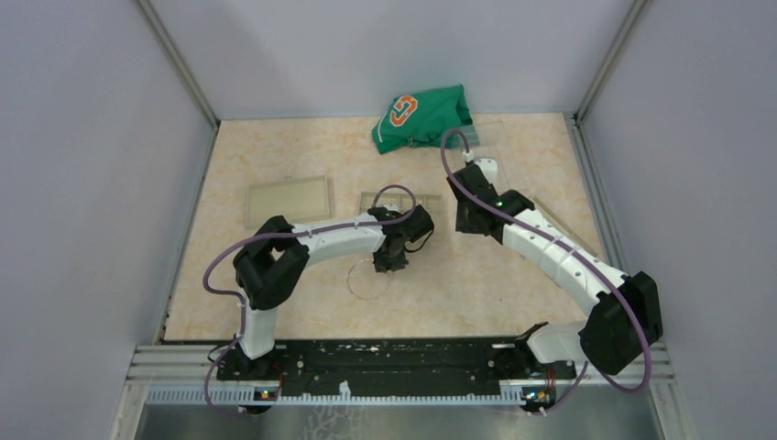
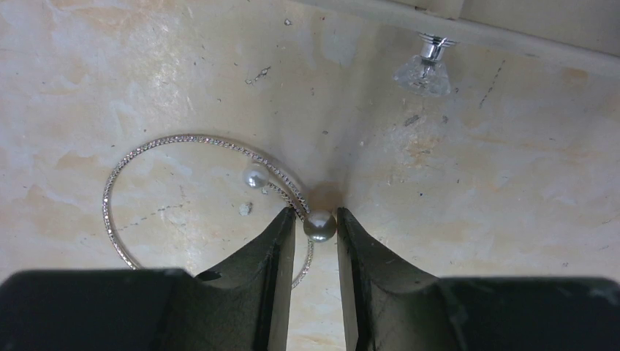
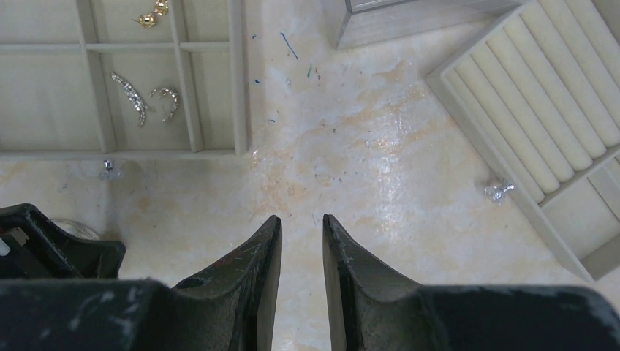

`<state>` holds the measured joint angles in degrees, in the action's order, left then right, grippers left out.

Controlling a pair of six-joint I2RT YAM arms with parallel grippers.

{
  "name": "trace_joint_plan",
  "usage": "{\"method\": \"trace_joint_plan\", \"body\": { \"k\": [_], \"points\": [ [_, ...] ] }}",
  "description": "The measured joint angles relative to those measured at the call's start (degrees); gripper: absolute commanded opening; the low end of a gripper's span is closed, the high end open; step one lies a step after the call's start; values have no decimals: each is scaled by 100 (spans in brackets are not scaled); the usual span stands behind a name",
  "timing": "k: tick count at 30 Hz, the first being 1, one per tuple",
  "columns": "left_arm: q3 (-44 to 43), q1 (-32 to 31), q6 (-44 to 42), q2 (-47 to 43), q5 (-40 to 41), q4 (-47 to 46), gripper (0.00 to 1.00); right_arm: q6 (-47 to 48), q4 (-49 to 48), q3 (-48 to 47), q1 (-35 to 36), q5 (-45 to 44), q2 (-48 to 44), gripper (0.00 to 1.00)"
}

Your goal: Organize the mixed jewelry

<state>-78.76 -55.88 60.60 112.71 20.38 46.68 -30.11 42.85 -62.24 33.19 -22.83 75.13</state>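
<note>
Two fingertips of your left gripper [image 2: 316,221] sit narrowly parted around a grey pearl [image 2: 319,227], low in the centre of the left wrist view. Just beside it, a thin silver hoop [image 2: 186,137] lies flat on the table [image 2: 512,190]; its lower right arc is hidden under the left-hand finger. A second pearl [image 2: 255,176] rests inside the hoop, and a crystal stud [image 2: 424,69] lies near the upper right. Whether the gripped pearl is off the table you cannot tell. Your right gripper [image 3: 301,223] is narrowly parted and empty; a compartment tray [image 3: 237,80] at upper left holds gold earrings [image 3: 150,14] and silver curved pieces [image 3: 131,95].
</note>
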Motion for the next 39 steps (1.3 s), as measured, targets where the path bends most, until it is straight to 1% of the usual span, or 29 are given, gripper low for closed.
{"method": "trace_joint_plan", "body": {
  "k": [1,3,6,12,17,21,25,29,30,31,35,39],
  "points": [
    [2,0,2,0,-4,0,33,0,0,0,-2,0,0,27],
    [2,0,0,0,-13,-4,29,-2,0,0,0,0,0,27],
    [4,0,0,0,-26,-4,18,-4,0,0,0,0,0,27],
    [-7,0,-24,0,7,28,0,-7,0,0,0,0,0,27],
    [-20,0,-48,-173,81,299,0,-9,-2,0,0,0,0,27],
    [-46,7,-114,-625,175,529,0,-11,-9,0,0,0,0,27],
    [-221,144,-251,-1132,256,772,0,-13,-37,0,0,2,4,27],
    [-479,660,-520,-1397,269,997,0,-15,-50,0,0,0,57,27],
    [-581,946,-671,-1453,275,1058,0,-17,-52,0,0,2,76,27],
    [-621,1038,-723,-1473,273,1071,0,-22,-52,0,0,0,96,27],
    [-1086,1864,-1268,-1519,256,1167,0,-52,-81,-2,0,2,166,27],
    [-1419,2509,-1759,-1521,278,1051,0,-57,-138,-15,0,0,291,27]
  ]
}}
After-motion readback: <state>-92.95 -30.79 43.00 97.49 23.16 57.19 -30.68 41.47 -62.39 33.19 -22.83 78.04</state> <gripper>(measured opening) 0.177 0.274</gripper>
